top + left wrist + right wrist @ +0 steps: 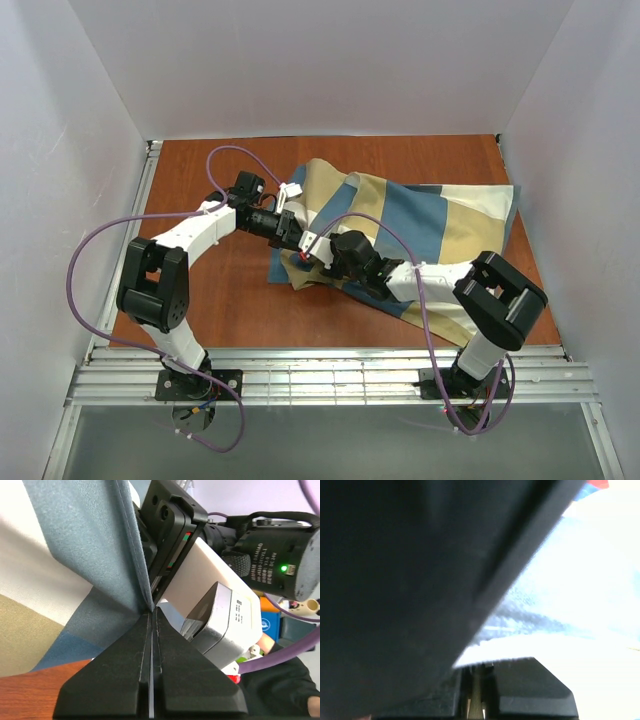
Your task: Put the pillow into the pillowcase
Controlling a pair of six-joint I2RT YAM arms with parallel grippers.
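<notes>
The pillowcase (430,225), in blue, tan and cream blocks, lies rumpled across the middle and right of the brown table. No cream pillow shows in any view. My left gripper (297,238) is at the pillowcase's left edge. In the left wrist view it (151,615) is shut on a raised fold of blue cloth (85,555). My right gripper (318,250) is right next to it at the same edge. In the right wrist view its jaws (476,672) are closed on a thin tan strip of cloth, with blurred blue and white fabric (560,605) above.
White walls (80,120) enclose the table on three sides. A slotted metal rail (330,375) runs along the near edge. Purple cables (95,250) loop from both arms. The right wrist's body (210,600) fills the space just beyond my left fingers.
</notes>
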